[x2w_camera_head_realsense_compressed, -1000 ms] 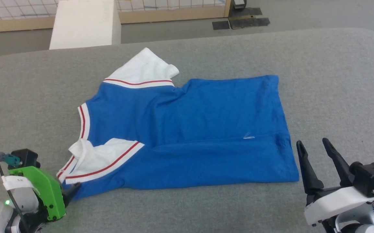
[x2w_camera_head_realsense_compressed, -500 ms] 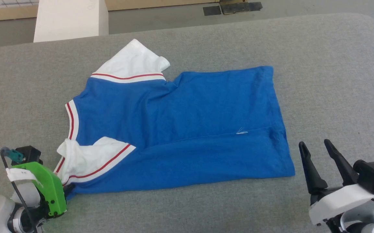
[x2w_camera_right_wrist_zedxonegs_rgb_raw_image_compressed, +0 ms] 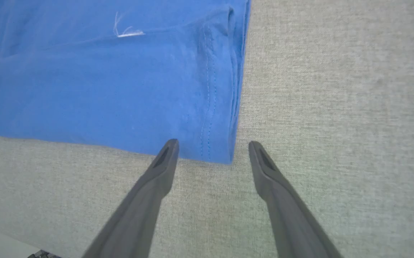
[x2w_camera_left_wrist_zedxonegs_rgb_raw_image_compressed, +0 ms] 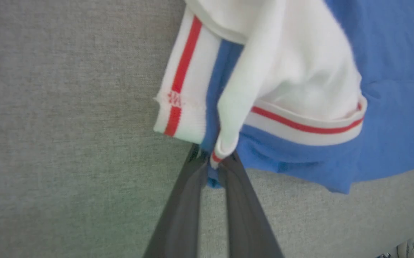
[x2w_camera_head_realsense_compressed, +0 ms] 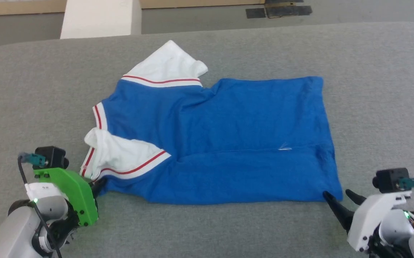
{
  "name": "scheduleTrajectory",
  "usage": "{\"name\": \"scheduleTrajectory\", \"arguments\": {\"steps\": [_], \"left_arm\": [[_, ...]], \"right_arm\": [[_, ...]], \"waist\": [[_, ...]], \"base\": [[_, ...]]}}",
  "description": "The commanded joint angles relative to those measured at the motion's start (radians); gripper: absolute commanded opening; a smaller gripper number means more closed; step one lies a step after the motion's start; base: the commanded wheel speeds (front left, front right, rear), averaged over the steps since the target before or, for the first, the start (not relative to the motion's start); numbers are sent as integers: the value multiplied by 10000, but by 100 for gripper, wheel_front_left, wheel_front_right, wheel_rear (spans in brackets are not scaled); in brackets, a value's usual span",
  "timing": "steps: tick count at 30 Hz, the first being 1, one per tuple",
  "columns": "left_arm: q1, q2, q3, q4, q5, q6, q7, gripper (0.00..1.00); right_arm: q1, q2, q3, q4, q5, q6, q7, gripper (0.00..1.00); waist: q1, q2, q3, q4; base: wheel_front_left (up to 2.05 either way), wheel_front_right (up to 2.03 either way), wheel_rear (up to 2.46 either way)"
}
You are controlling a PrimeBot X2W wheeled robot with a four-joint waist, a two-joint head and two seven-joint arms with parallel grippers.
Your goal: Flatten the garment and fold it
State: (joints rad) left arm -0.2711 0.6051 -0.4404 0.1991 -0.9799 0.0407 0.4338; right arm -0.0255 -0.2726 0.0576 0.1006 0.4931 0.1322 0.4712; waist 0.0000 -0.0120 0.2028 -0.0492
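The garment (x2w_camera_head_realsense_compressed: 228, 136) lies spread on the grey padded table (x2w_camera_head_realsense_compressed: 31, 89), blue body with white sleeves and red-striped trim, its near side folded over. My left gripper (x2w_camera_head_realsense_compressed: 98, 184) is at its near-left corner. In the left wrist view the left gripper (x2w_camera_left_wrist_zedxonegs_rgb_raw_image_compressed: 212, 163) is shut on the garment (x2w_camera_left_wrist_zedxonegs_rgb_raw_image_compressed: 389, 89) where blue cloth and a white trim edge meet. My right gripper (x2w_camera_head_realsense_compressed: 337, 196) stands open at the near-right hem corner. In the right wrist view the right gripper (x2w_camera_right_wrist_zedxonegs_rgb_raw_image_compressed: 213, 145) straddles that corner of the garment (x2w_camera_right_wrist_zedxonegs_rgb_raw_image_compressed: 103, 89), with the fingers (x2w_camera_right_wrist_zedxonegs_rgb_raw_image_compressed: 163, 161) low over the table.
A white block (x2w_camera_head_realsense_compressed: 101, 18) stands beyond the table's far-left edge. Dark mats (x2w_camera_head_realsense_compressed: 278, 10) lie on the floor behind. Bare grey table (x2w_camera_right_wrist_zedxonegs_rgb_raw_image_compressed: 336, 89) surrounds the garment on all sides.
The left gripper has shut on the garment's near-left corner. The right gripper has dropped and tipped toward the near-right hem corner. The head camera has shifted.
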Motion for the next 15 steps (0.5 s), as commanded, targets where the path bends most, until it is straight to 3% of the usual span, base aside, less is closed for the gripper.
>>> {"name": "scheduleTrajectory", "arguments": {"steps": [1,11,12,13,14,15], "left_arm": [[-136,-12,4,-165,48,63,-76,0],[-171,-33,-136,-835,204,175,-80,0],[-164,-50,-141,-827,201,172,-99,0],[-148,-69,-150,-812,197,164,-124,0],[-138,-80,-155,-791,192,155,-143,0],[-117,-92,-154,-759,179,145,-165,0]], "right_arm": [[-415,-88,108,201,134,-15,183,100],[-1638,-520,1251,1806,928,-15,2071,100],[-1651,-501,1333,1944,1064,-15,2249,89],[-1666,-506,1449,2049,1197,-15,2401,41],[-1670,-496,1512,2087,1303,-15,2449,0],[-1665,-479,1567,2136,1451,-15,2519,0]], "waist": [[0,120,162,179],[0,120,561,511],[0,120,575,526],[0,120,582,546],[0,120,578,561],[0,120,567,571]], "base": [[0,0,0],[0,0,0],[0,0,0],[0,0,0],[0,0,0],[0,0,0]]}}
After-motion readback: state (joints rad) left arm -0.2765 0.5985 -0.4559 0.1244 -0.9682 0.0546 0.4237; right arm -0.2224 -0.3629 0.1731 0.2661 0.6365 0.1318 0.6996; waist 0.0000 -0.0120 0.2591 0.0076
